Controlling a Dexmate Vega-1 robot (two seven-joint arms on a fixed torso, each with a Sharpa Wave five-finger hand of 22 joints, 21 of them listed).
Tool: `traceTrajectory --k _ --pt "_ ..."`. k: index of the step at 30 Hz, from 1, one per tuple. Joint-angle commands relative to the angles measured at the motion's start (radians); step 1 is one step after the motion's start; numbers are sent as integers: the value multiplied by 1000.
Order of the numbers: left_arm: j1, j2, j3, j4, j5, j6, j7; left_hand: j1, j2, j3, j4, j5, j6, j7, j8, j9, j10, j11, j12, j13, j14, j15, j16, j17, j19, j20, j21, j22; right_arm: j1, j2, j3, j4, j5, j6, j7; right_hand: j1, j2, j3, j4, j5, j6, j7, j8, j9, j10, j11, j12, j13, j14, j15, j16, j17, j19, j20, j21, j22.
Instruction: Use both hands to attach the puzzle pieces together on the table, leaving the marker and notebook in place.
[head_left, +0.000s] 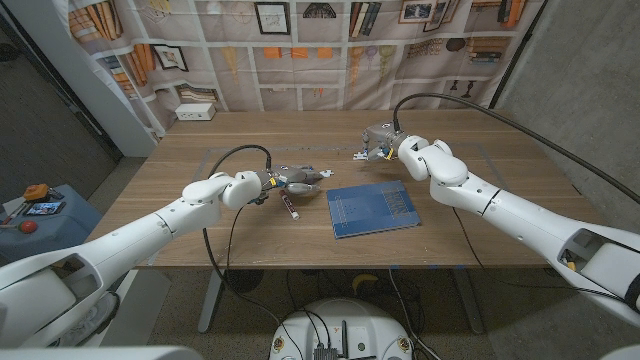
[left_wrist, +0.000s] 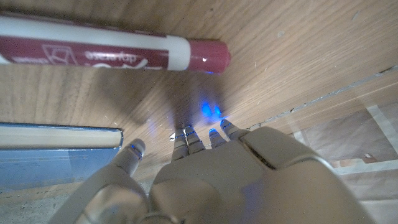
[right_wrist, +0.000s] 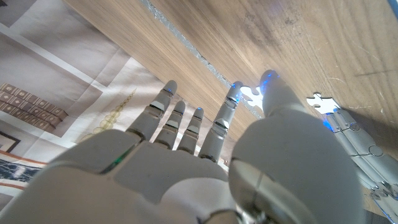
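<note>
Lying on the wooden table (head_left: 200, 215), the blue notebook (head_left: 372, 209) sits closed just right of the middle, nearer the front edge than the back. A white box sits at the table's back left corner.

Just to the notebook's left lies the dark red marker with a white label band (head_left: 291, 206), apart from the cover; in the left wrist view the marker (left_wrist: 112, 51) runs across the wood above the left hand's fingertips (left_wrist: 186, 134), with the notebook's blue edge (left_wrist: 59, 140) beside the thumb.

The left hand (head_left: 292, 180) reaches in low over the table just behind the marker. Its fingers are stretched forward close together, tips at or near the wood.

The right hand (head_left: 380, 142) is over the table's far middle, behind the notebook. In the right wrist view the right hand (right_wrist: 205, 162) has its fingers extended and a little spread, and the thumb and index finger hold a small white puzzle piece (right_wrist: 250, 94) above the wood. A second white puzzle piece (right_wrist: 321, 101) is at the left hand's fingertips, apart from the first. In the head view a pale piece (head_left: 360, 155) shows at the hand's left.

Open wood lies at the far left and far right ends and along the front edge.
</note>
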Motion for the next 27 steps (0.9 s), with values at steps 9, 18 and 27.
traceTrajectory --k 9,18,27 --pt "13 -4 -2 -17 3 39 -9 9 89 1 -8 6 10 -7 3 5 1 -7 2 6 -81 -51 1 0 -165 -43 5 4 33 55 -67 58 -35 -48 0 2 5 -3 0 -4 8 2 -2 3 10 5 -3 2 11 -17 4 3 -4 5 3 3" --pt "10 -12 5 -13 1 47 -17 12 90 3 -11 6 11 -5 3 5 5 -5 3 6 -78 -49 0 -1 -163 -43 5 3 45 82 -88 81 -42 -73 3 1 5 -4 0 -5 8 2 -4 2 11 7 -4 2 13 -17 4 4 -5 6 3 3" --pt "15 -13 4 -16 -6 60 -12 15 91 6 -15 7 8 -3 1 5 6 -1 3 6 -75 -47 -1 -2 -161 -40 6 3 60 104 -112 99 -46 -93 9 1 6 -4 0 -5 8 2 -6 2 12 8 -4 2 11 -10 4 5 -5 9 3 3"
